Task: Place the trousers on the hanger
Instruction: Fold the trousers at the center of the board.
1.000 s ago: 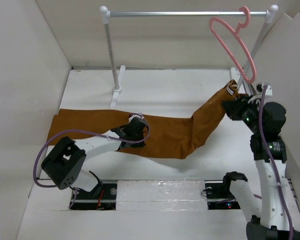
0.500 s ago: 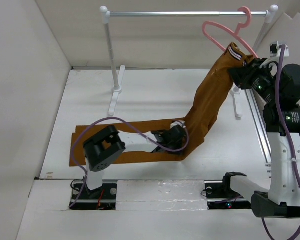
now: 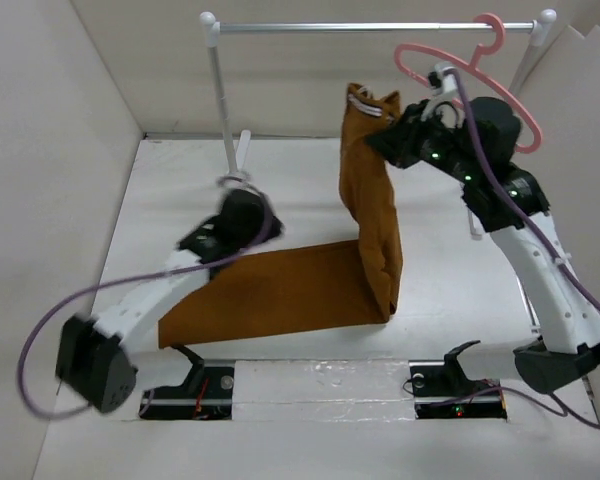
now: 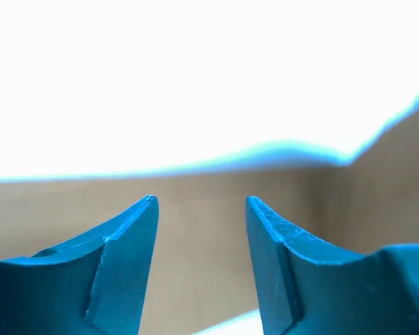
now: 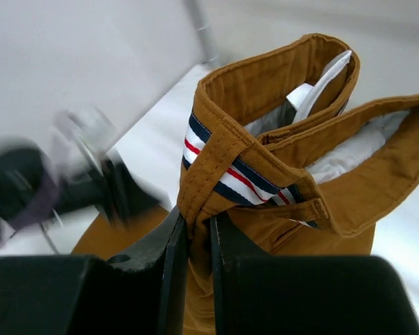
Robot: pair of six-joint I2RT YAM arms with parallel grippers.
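The rust-brown trousers (image 3: 375,215) hang from their striped waistband (image 5: 244,174). My right gripper (image 3: 387,137) is shut on the waistband (image 5: 199,227) and holds it high, just left of the pink hanger (image 3: 435,55). The hanger hangs by its hook on the rail. The trouser legs (image 3: 270,295) lie flat on the table. My left gripper (image 3: 242,228) hovers, blurred, over the middle of the legs' far edge. In the left wrist view its fingers (image 4: 201,209) stand open with nothing between them and tan cloth (image 4: 56,209) behind.
The silver clothes rail (image 3: 380,28) spans the back, with its left post (image 3: 220,110) and white foot (image 3: 237,165) on the table. White walls close in both sides. The right arm (image 3: 540,260) stands tall at the right edge.
The right gripper has carried the waistband up and leftward, past the hanger. The left gripper has opened, let go of the leg and swung up to the left. The legs were dragged right.
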